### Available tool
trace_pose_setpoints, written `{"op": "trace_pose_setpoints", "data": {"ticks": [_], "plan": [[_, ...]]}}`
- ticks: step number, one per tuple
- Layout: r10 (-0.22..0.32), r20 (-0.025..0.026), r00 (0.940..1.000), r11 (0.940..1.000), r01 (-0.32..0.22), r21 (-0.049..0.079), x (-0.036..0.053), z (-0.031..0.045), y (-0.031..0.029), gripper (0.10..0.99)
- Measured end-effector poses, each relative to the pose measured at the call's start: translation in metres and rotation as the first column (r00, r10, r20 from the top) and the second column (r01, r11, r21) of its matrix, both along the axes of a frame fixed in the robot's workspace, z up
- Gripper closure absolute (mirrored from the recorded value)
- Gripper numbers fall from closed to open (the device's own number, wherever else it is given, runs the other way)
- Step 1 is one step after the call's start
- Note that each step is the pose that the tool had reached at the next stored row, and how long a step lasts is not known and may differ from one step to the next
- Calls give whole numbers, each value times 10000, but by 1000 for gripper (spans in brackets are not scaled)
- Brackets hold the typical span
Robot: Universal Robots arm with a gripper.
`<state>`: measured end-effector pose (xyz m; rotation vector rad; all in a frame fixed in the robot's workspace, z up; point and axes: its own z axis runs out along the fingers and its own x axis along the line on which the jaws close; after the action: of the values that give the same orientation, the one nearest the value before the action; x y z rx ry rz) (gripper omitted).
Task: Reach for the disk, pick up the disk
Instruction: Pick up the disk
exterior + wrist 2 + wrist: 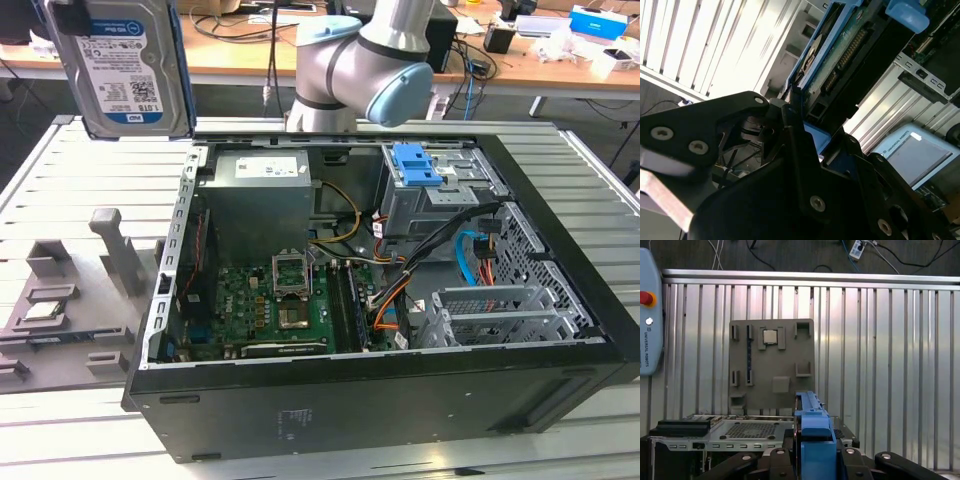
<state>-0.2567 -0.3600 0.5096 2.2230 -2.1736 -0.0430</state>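
The disk [125,70] hangs in the air at the exterior view's upper left, above the slatted table, upright with its white-and-blue label facing the camera. My gripper [72,14] is shut on its upper end. In the first wrist view the disk's blue side rail [813,435] runs edge-on between my black fingers [777,460]. The second wrist view shows the disk's underside [842,55] with a green circuit board and blue rails, clamped in the black gripper body.
An open computer case [560,300] fills the table's middle, with a blue latch [415,165] on its drive cage. A grey foam tray [75,340], also seen in the first wrist view [772,365], holds a small square chip [770,336]. A pendant [647,315] lies beside it.
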Motion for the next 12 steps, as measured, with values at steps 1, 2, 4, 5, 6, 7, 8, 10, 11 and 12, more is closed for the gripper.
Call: {"op": "trace_pose_setpoints", "data": {"ticks": [1, 2, 4, 5, 6, 7, 8, 10, 11, 12], "plan": [[-1, 0, 10000, 10000, 1, 0, 24, 0, 1, 718], [-1, -1, 10000, 10000, 1, 0, 57, 0, 1, 718], [-1, -3, 10000, 10000, 1, -1, 133, 0, 2, 718], [0, -4, 10000, 10000, 0, 0, 181, 0, 2, 718], [-1, -5, 10000, 10000, 1, -1, 228, 0, 2, 718], [-1, -5, 10000, 10000, 1, 0, 283, 0, 3, 718], [-1, -6, 10000, 10000, 1, 0, 335, 0, 3, 718], [1, -7, 10000, 10000, -1, 1, 386, -1, 3, 718], [-1, -9, 10000, 10000, 1, 0, 432, 0, 4, 718], [-1, -10, 10000, 10000, 1, 0, 460, 0, 5, 718]]}}
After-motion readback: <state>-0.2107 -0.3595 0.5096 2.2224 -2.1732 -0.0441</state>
